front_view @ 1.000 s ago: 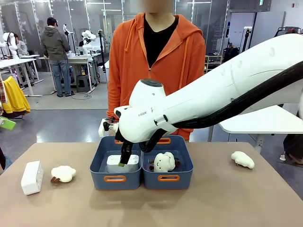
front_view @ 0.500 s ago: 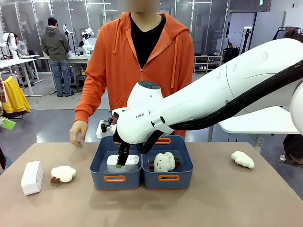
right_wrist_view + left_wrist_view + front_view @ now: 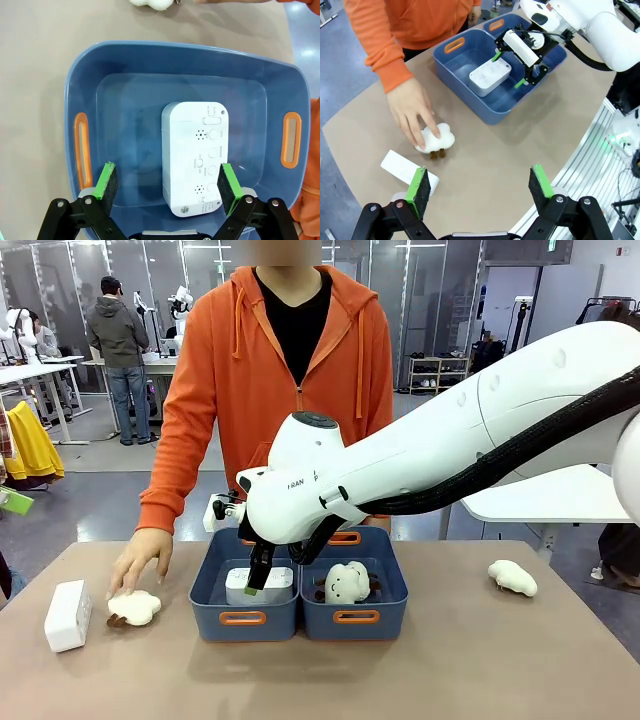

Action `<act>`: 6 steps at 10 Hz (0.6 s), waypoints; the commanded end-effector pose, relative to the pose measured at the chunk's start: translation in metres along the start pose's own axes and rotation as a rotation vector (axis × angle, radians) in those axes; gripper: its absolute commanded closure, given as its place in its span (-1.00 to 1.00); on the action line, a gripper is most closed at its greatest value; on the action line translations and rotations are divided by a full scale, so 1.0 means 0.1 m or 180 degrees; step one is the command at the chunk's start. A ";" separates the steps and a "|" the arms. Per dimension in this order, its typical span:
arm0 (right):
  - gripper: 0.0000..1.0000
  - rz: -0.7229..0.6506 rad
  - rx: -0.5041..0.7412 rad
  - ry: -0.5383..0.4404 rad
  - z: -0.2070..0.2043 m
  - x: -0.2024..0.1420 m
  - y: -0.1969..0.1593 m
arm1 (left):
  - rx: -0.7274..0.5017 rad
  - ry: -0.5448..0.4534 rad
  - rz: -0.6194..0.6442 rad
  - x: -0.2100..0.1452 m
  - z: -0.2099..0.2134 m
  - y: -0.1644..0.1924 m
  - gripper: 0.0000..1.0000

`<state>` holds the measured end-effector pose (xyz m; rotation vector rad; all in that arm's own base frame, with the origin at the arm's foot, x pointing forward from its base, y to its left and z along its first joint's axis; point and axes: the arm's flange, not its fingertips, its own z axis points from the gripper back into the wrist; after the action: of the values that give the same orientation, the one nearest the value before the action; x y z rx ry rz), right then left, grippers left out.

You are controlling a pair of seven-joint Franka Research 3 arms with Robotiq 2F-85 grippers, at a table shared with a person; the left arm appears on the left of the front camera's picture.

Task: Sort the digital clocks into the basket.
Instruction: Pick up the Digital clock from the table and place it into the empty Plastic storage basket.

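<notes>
One digital clock (image 3: 196, 157) flat inside basket (image 3: 125, 65), sorted; right claw (image 3: 168, 181) spread wide at about basket rim height, empty. Second clock (image 3: 68, 615) well left of basket, not yet sorted; left claw (image 3: 482, 186) apart and empty there, likely next pick. Person's hand (image 3: 140, 555) on plush toy (image 3: 133, 608), left of basket. Tan surface (image 3: 450, 670); busy lab behind.

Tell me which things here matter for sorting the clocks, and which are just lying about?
Part of the job:
- white plastic rounded-block clock lying in the left slate-blue plastic tub
- second white plastic clock on the table, left side

Just lying about:
- right slate-blue plastic tub
- fluffy white plush toy inside it, another at the person's hand, a third far right
</notes>
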<state>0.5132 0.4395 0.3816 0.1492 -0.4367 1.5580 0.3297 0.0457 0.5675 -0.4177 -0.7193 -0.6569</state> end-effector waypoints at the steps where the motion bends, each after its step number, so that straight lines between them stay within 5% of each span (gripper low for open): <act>1: -1.00 -0.0135 0.0022 -0.0064 0.28 -0.12 0.02 | -0.0055 -0.0002 -0.0056 0.00 0.01 0.02 -1.00; 4: -1.00 -0.0905 -0.0240 -0.0413 1.27 -1.05 0.22 | -0.0055 -0.0002 -0.0056 0.00 0.01 0.02 -1.00; 6: -1.00 -0.1555 -0.0347 -0.0930 1.72 -1.83 0.49 | -0.0055 -0.0002 -0.0056 0.00 0.01 0.02 -1.00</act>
<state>0.4935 0.2969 0.4617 0.2601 -0.5431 1.1835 0.3297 0.0459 0.5677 -0.4175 -0.7195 -0.6565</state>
